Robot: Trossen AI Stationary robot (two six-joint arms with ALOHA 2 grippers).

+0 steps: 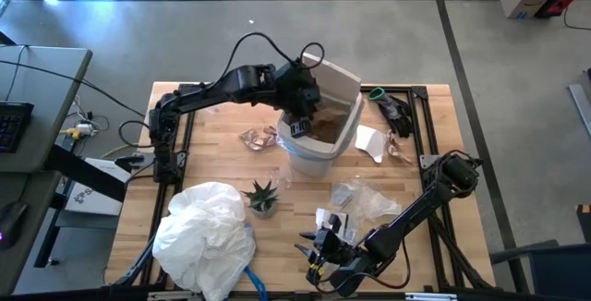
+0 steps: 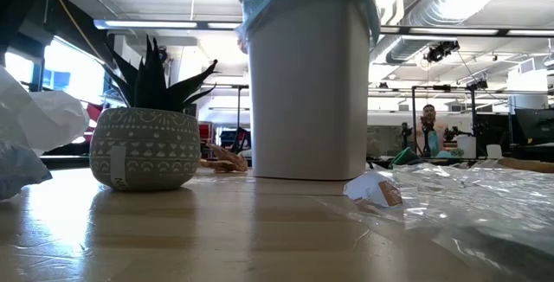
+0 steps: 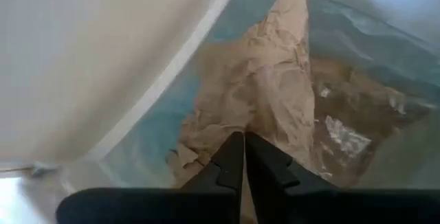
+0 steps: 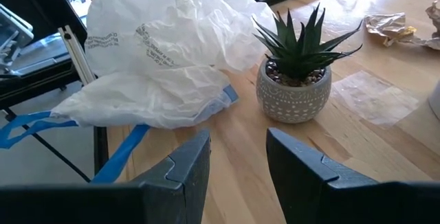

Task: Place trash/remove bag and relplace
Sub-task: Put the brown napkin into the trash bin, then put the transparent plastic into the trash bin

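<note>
**Left jaws shut inside the bin, brown paper right under the tips**

My left gripper [image 3: 244, 157] is down in the white bin [image 1: 323, 149], fingers pressed fully together. Crumpled brown paper [image 3: 265, 93] lies just under the tips, on the blue liner bag [image 3: 148, 141]; I can't tell whether any paper is pinched or the jaws closed on nothing.

Right gripper [image 4: 237, 159] waits low at the table's near edge, jaws partly apart and empty, facing the potted plant [image 4: 295, 80] and a spare white bag [image 4: 161, 59].

Outward from the bin: clear wrappers [image 1: 365, 198], a white scrap [image 1: 369, 142] and more brown paper [image 1: 259, 138] lie loose on the table.

My worry: if those tips caught liner along with the paper, lifting could drag the bag up and tip the bin.
</note>
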